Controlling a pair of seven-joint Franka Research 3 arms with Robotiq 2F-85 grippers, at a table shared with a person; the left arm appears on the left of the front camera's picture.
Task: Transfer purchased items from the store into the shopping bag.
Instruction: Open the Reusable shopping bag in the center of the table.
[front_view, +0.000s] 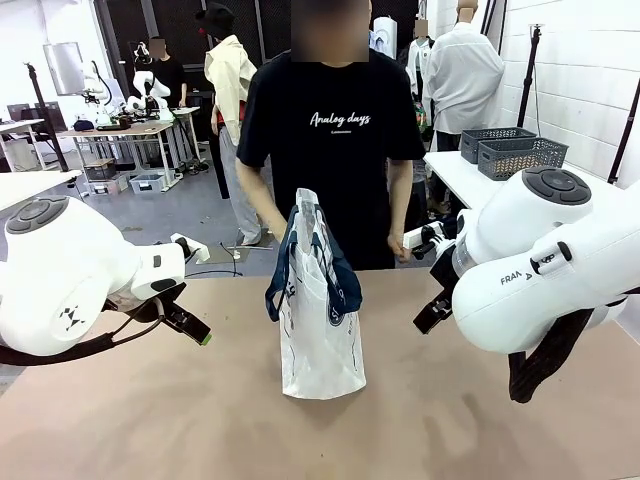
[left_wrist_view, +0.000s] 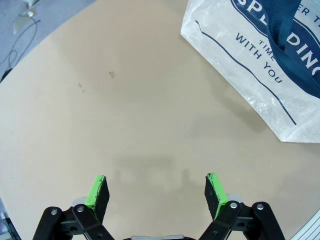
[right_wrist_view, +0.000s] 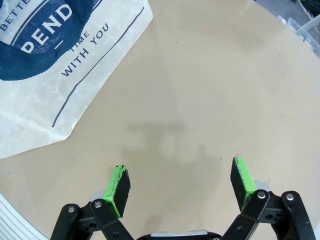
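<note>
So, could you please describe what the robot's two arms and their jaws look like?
The left arm and right arm are glossy white, rounded shells with dark grey caps; the right one shows dark "FRA" lettering, the left a small dark emblem. Black cables loop beneath both. The jaws are black linkages with silver screws and green pads.

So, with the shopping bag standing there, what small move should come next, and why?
Probably wait: the left end effector and right end effector are open and hold nothing, above bare table, and the person's hand is at the top of the shopping bag.
</note>
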